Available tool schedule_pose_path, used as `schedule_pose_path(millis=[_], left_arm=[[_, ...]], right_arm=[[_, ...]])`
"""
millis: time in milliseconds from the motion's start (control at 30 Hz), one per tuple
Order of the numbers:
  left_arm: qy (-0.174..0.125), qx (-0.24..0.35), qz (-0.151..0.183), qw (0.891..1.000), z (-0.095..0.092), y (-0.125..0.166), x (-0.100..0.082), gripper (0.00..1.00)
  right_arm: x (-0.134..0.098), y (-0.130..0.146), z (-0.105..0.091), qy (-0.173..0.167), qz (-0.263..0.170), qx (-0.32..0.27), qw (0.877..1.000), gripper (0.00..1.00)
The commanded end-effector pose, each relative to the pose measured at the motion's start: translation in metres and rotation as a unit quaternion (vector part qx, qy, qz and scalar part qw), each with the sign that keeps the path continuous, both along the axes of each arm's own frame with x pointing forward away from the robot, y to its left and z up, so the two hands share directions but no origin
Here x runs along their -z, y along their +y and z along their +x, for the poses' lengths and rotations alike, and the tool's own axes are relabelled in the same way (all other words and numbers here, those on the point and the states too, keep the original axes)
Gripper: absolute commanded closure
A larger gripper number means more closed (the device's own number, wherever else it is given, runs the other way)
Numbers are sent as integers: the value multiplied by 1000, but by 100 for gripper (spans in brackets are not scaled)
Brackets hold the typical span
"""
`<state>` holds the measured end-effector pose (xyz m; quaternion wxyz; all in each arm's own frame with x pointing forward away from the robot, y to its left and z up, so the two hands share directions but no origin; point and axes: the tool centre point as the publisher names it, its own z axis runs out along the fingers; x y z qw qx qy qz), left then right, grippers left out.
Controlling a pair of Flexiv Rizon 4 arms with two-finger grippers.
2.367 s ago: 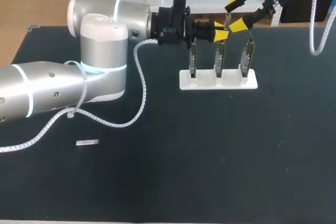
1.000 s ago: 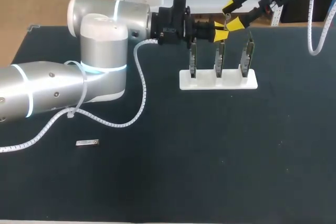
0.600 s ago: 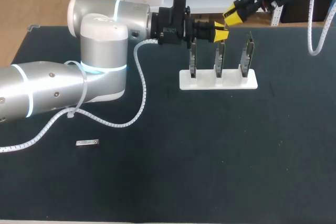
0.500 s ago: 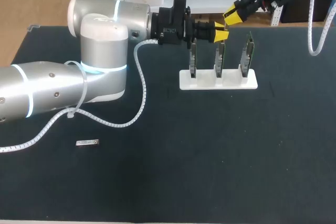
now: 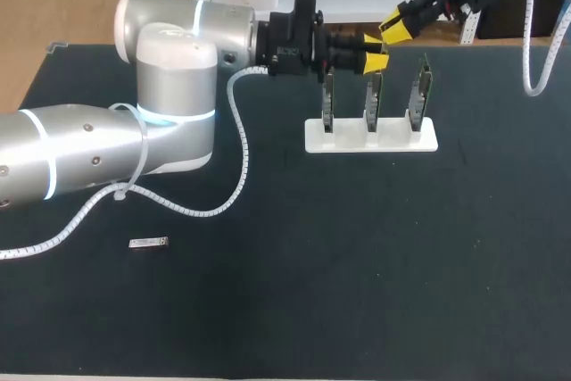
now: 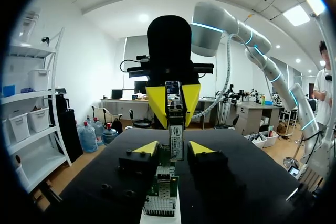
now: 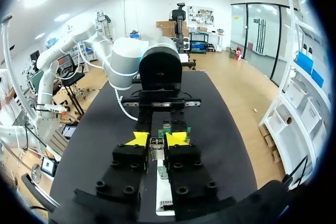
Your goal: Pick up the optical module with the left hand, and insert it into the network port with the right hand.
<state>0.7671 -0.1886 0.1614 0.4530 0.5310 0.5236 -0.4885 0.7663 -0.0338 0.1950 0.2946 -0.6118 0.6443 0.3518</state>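
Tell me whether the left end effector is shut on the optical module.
No: the left end effector stands open, and the right end effector grips the optical module.

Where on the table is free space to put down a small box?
The wide bare table in front of the white stand, right of the small module. Crowded: over the stand, where the left gripper and right gripper sit close; the left arm covers the left side.

Left pincer point(image 5: 375, 51) partly open, facing the right pincer point(image 5: 393, 26), which is pinched narrow.
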Motion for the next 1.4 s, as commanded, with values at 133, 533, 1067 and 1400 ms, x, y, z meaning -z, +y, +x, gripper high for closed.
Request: schedule_pose_path(millis=[133, 533, 1067, 1400], left_arm=[[0, 1, 1, 1000, 1, 0, 0, 0], [1, -4, 29, 1000, -3, 9, -3, 0], [-3, -15, 123, 992, -7, 21, 8, 0], [-18, -29, 183, 983, -8, 23, 17, 0]], right_arm=[[-1, -1, 3, -1, 3, 0, 1000, 100], [-2, -3, 5, -4, 5, 4, 1000, 100], [-1, -6, 5, -4, 6, 6, 1000, 100], [-2, -6, 5, -6, 4, 3, 1000, 100]])
